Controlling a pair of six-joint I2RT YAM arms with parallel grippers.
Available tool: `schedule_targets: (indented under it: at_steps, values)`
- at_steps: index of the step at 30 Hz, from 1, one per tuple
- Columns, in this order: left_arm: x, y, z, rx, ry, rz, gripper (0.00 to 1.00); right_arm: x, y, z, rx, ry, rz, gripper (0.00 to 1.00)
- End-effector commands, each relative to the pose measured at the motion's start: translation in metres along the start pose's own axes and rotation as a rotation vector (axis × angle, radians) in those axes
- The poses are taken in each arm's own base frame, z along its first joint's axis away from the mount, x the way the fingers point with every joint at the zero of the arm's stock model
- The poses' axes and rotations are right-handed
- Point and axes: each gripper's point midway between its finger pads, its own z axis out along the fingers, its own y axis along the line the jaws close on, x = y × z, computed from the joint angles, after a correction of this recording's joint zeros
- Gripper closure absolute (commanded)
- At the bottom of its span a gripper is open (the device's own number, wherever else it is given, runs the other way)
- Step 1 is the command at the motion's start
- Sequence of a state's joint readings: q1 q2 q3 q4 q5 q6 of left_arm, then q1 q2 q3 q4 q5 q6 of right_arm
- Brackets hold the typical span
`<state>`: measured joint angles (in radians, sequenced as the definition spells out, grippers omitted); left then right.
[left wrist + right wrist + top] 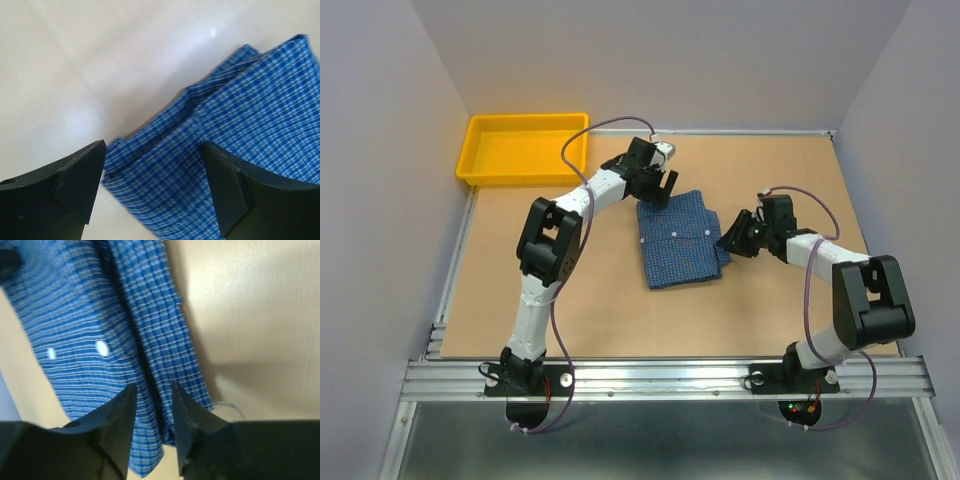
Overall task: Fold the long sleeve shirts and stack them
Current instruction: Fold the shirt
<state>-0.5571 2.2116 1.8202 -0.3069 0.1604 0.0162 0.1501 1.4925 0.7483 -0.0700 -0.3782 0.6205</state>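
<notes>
The long sleeve shirt (678, 240), blue with a fine check and pale buttons, lies folded into a rectangle in the middle of the table. My left gripper (661, 188) hovers over its far left corner, wide open. In the left wrist view that gripper (155, 152) has the layered corner of the shirt (235, 115) showing between its black fingers (75, 182), and nothing is pinched. My right gripper (731, 240) is at the shirt's right edge. In the right wrist view its jaws (154, 387) are narrowed but apart, straddling a fold of the shirt (75, 330).
A yellow tray (525, 148) stands at the back left of the table. Grey walls close in the left, right and back sides. An aluminium rail (670, 378) runs along the near edge by the arm bases.
</notes>
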Motion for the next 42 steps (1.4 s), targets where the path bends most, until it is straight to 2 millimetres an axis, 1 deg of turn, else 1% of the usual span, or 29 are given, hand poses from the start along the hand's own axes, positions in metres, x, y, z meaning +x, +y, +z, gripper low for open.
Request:
schedule_targets:
  at_steps: [1,4,5,6,8,9,10,11,12,14,15,16,17,18,19,20,21,22,23,24,25,26,27,29,32,33,36,38,42]
  values:
    - [-0.016,0.003,-0.024,0.021,-0.063,-0.014,0.11,-0.004,-0.006,0.018,-0.004,0.006,-0.036,0.65]
    - [0.017,0.004,-0.022,0.026,-0.003,-0.116,0.13,-0.01,-0.007,0.033,-0.007,0.034,-0.071,0.74]
    - [0.027,0.001,-0.023,0.039,0.015,-0.14,0.13,-0.011,-0.007,0.036,-0.007,0.04,-0.078,0.76]
    - [0.048,0.0,-0.026,0.036,0.055,-0.175,0.14,-0.022,-0.002,0.04,-0.017,0.026,-0.093,0.77]
    - [0.067,-0.004,-0.03,0.04,0.086,-0.24,0.14,-0.025,-0.001,0.051,-0.029,0.049,-0.109,0.8]
    - [0.076,-0.011,-0.033,0.054,0.103,-0.324,0.15,-0.028,0.001,0.055,-0.037,0.052,-0.117,0.8]
    - [0.1,-0.016,-0.042,0.06,0.141,-0.374,0.16,-0.043,0.014,0.058,-0.068,0.032,-0.14,0.8]
    - [0.104,-0.022,-0.046,0.082,0.129,-0.423,0.16,-0.048,0.018,0.061,-0.079,0.029,-0.15,0.8]
    - [0.128,-0.033,-0.059,0.105,0.166,-0.52,0.17,-0.051,0.018,0.067,-0.082,0.036,-0.151,0.8]
    - [0.14,-0.054,-0.074,0.15,0.164,-0.585,0.17,-0.075,0.034,0.069,-0.109,-0.01,-0.184,0.8]
    - [0.122,-0.065,-0.092,0.187,0.079,-0.581,0.17,-0.084,0.041,0.069,-0.119,-0.029,-0.196,0.8]
    - [0.138,-0.073,-0.1,0.179,0.098,-0.621,0.17,-0.095,0.047,0.066,-0.12,-0.056,-0.214,0.79]
    - [0.136,-0.092,-0.107,0.193,0.065,-0.591,0.16,-0.107,0.059,0.06,-0.132,-0.082,-0.231,0.76]
    - [0.127,-0.102,-0.126,0.221,0.018,-0.593,0.16,-0.116,0.068,0.052,-0.139,-0.108,-0.245,0.73]
    - [0.123,-0.11,-0.133,0.233,-0.007,-0.573,0.16,-0.121,0.074,0.045,-0.143,-0.124,-0.259,0.7]
    - [0.119,-0.114,-0.14,0.237,-0.033,-0.576,0.15,-0.124,0.076,0.038,-0.135,-0.132,-0.267,0.62]
    - [0.11,-0.11,-0.152,0.23,-0.087,-0.574,0.14,-0.13,0.088,0.021,-0.149,-0.167,-0.284,0.57]
    - [0.105,-0.104,-0.155,0.209,-0.123,-0.567,0.13,-0.125,0.081,0.024,-0.133,-0.154,-0.281,0.52]
    - [0.101,-0.096,-0.157,0.175,-0.156,-0.539,0.12,-0.129,0.091,0.005,-0.145,-0.192,-0.299,0.47]
    - [0.094,-0.08,-0.158,0.118,-0.196,-0.535,0.11,-0.127,0.093,-0.003,-0.148,-0.203,-0.304,0.44]
    - [0.088,-0.073,-0.158,0.099,-0.215,-0.517,0.11,-0.115,0.084,-0.005,-0.13,-0.191,-0.296,0.43]
    - [0.086,-0.062,-0.156,0.07,-0.224,-0.497,0.11,-0.116,0.093,-0.024,-0.145,-0.228,-0.311,0.41]
    - [0.086,-0.049,-0.15,0.045,-0.218,-0.496,0.11,-0.11,0.091,-0.028,-0.145,-0.227,-0.309,0.41]
    - [0.074,-0.045,-0.146,0.054,-0.229,-0.46,0.11,-0.099,0.085,-0.035,-0.146,-0.22,-0.316,0.41]
    - [0.069,-0.054,-0.133,0.112,-0.196,-0.366,0.12,-0.095,0.098,-0.043,-0.2,-0.2,-0.382,0.48]
    - [0.074,-0.058,-0.127,0.139,-0.168,-0.345,0.12,-0.09,0.095,-0.036,-0.204,-0.157,-0.384,0.51]
    - [0.076,-0.064,-0.119,0.177,-0.154,-0.312,0.12,-0.088,0.109,-0.032,-0.267,-0.097,-0.426,0.56]
    - [0.08,-0.068,-0.11,0.206,-0.134,-0.293,0.12,-0.084,0.11,-0.015,-0.266,-0.057,-0.441,0.58]
    - [0.08,-0.068,-0.101,0.21,-0.118,-0.292,0.15,-0.071,0.117,0.004,-0.281,0.0,-0.465,0.59]
